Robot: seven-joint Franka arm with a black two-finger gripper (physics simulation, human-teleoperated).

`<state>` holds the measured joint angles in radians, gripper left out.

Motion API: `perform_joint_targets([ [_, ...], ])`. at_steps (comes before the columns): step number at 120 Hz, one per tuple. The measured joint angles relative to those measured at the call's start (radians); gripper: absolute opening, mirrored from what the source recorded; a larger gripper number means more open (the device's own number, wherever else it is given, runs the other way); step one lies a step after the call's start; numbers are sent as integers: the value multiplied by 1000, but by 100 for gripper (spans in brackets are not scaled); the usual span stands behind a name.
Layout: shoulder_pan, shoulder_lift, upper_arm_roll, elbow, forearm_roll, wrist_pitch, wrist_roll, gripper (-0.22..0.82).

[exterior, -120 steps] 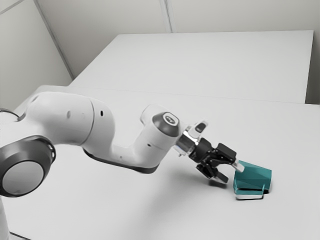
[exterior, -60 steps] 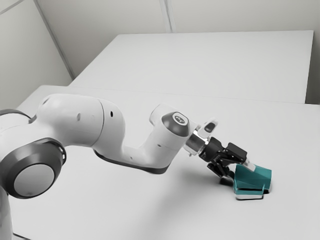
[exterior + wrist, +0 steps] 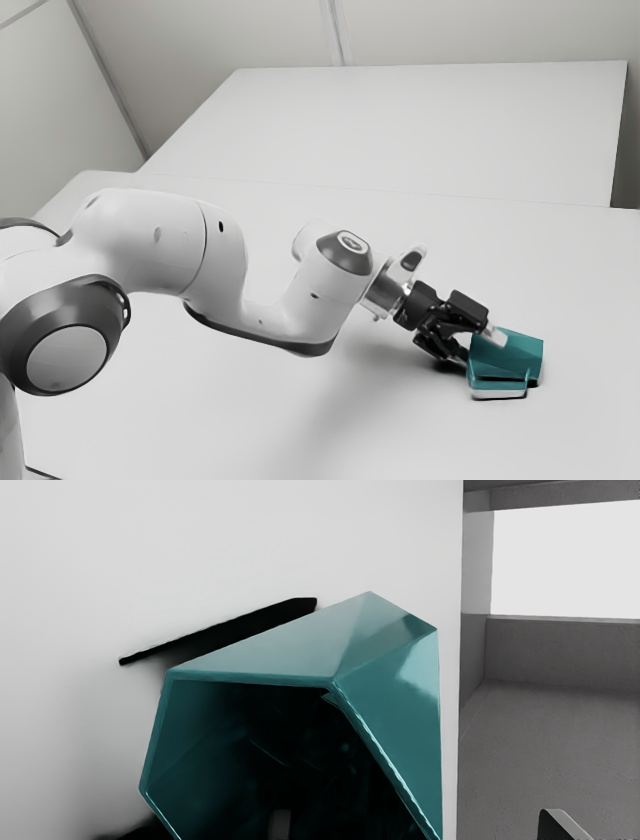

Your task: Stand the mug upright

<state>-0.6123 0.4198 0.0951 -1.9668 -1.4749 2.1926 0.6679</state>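
Mug [image 3: 512,350], one, teal, with flat facets: lying on its side on the table [image 3: 570,260], toward the exterior view's right. Its mouth [image 3: 260,750] faces the gripper [image 3: 479,345]; the interior is mostly black. Handle [image 3: 500,384], teal with a pale lower edge: low on the mug, on the side nearer the exterior camera.

Gripper, black, two fingers with pale tips: reaching down at a slant to the mouth end of the mug. Fingers: open, spread apart, with a wall of the mug between them and no grip on it. In the wrist view, one fingertip [image 3: 279,825] shows against the dark mouth, the other [image 3: 557,825] outside the mug, beyond its wall. Whether either touches the mug cannot be told.

Dark strip [image 3: 225,632], narrow, slanting: on the table beside the mug; its nature cannot be told.

Arm [image 3: 150,240], white with dark grey joint covers: entering from the exterior view's left, above the table.

Surroundings: a second pale surface [image 3: 430,120] behind the table, a pale wall [image 3: 200,30] behind that. In the wrist view, a grey floor [image 3: 545,760] and a bright white panel [image 3: 565,560] lie past the table's edge.
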Motion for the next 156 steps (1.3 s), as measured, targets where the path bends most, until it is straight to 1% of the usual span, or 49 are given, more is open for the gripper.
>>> perform_joint_targets([
  [26,-4,0,0,0,-7,-2,17,29],
  [52,-5,-1,0,0,-16,-2,29,12],
  [71,-6,-4,0,3,-30,-3,38,-3],
  [82,-7,-7,-1,4,-36,-2,44,-9],
  [104,-8,-19,0,9,-39,2,52,-15],
  [120,-9,-57,1,12,-29,7,55,-16],
  [131,-6,-109,3,7,-16,13,56,-17],
  [139,3,-159,8,1,32,17,52,-17],
  [156,42,-298,20,-35,284,26,13,-17],
])
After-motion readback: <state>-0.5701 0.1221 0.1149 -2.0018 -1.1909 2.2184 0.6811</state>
